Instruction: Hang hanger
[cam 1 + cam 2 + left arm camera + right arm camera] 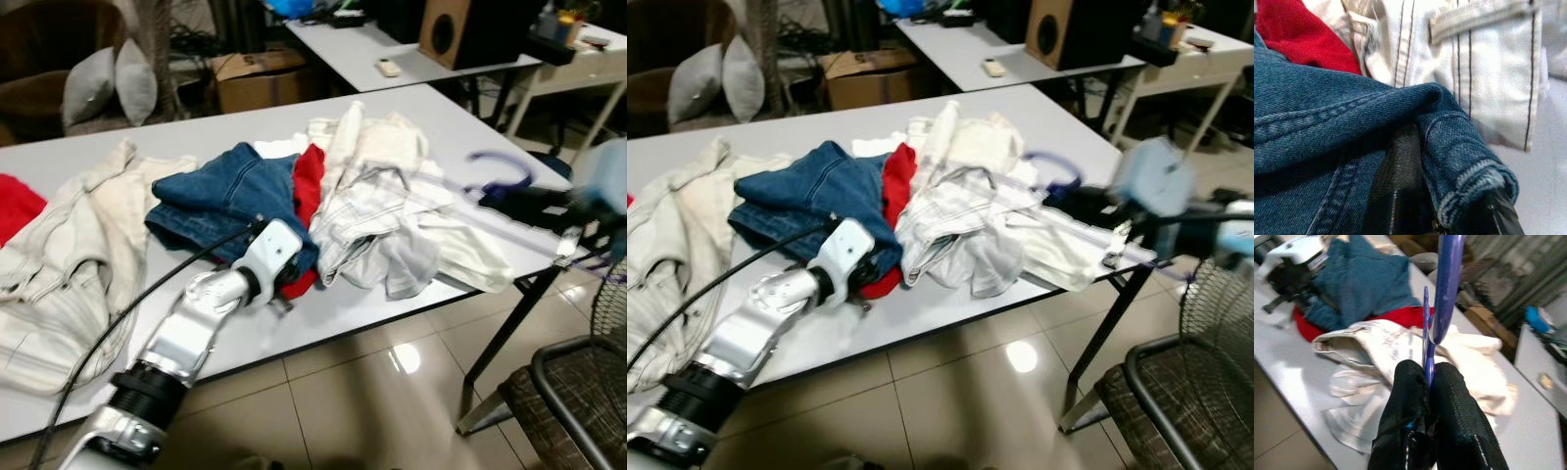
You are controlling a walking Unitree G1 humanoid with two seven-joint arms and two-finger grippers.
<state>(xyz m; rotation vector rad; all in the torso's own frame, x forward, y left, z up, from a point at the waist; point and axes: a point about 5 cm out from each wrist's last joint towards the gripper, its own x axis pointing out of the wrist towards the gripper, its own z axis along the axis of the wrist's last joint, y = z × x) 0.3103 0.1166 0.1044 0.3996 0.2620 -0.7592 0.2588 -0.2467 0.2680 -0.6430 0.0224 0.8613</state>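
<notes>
A white counter (460, 127) carries piled clothes. The right pincer (1429, 377) is clamped on the purple hanger (1442, 293), held above the counter's right edge. The left pincer (1444, 196) grips the denim jeans (220, 196). Keep the hanger clamped firmly; lift it clear of the garments before carrying.

One purple hanger (1442, 289), one pair of blue jeans (220, 201) and two red garments (309, 181) were counted on the table (460, 127). Two grey cushions (108, 86), one cardboard box (257, 78) and one speaker (446, 31) were seen behind.
</notes>
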